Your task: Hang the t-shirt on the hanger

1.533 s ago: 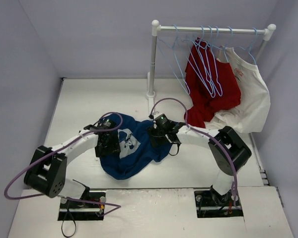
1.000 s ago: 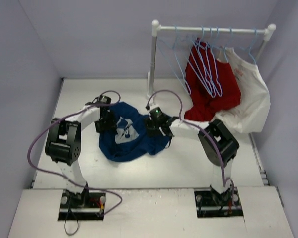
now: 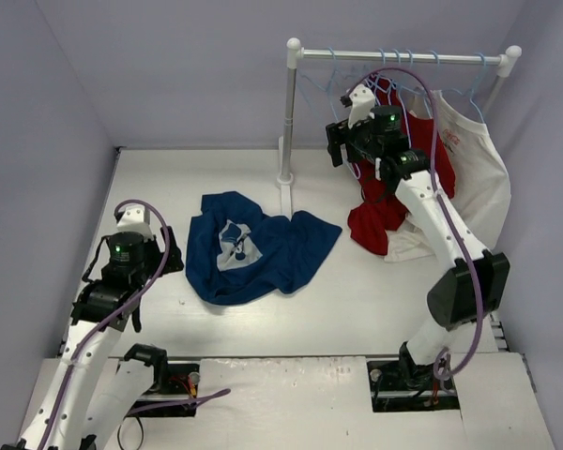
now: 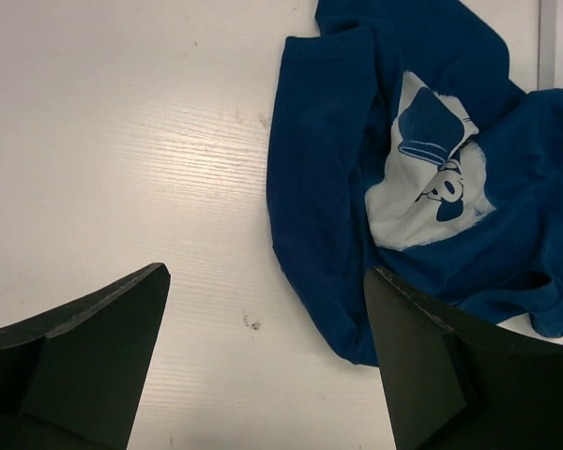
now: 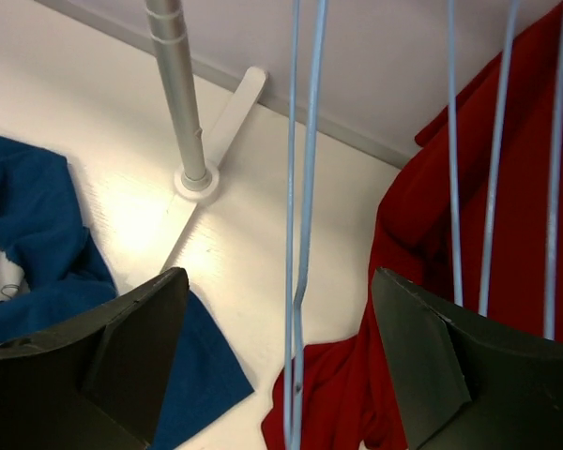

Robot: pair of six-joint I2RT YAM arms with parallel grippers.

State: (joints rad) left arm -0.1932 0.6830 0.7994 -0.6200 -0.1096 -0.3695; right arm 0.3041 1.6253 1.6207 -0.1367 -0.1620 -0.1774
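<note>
The navy blue t-shirt [image 3: 263,258] lies crumpled on the table, a pale printed patch facing up. It also shows in the left wrist view [image 4: 328,187] and at the left of the right wrist view [image 5: 38,216]. My left gripper [image 3: 155,264] is open and empty [image 4: 266,281], above bare table just left of the shirt. My right gripper [image 3: 340,142] is raised at the rack and open [image 5: 280,281]. A light-blue wire hanger [image 5: 307,187] hangs between its jaws, not clamped. That hanger is the leftmost on the rail [image 3: 336,103].
A white rack with an upright pole [image 3: 288,112] and foot stands at the back. Several more blue hangers, a red shirt [image 3: 399,178] and a white shirt [image 3: 471,192] hang on it. Walls close in the left, back and right.
Both grippers left the t-shirt, which now lies spread a little further right. The left arm drew back to the near left. The right arm rose to the hangers on the rack.
</note>
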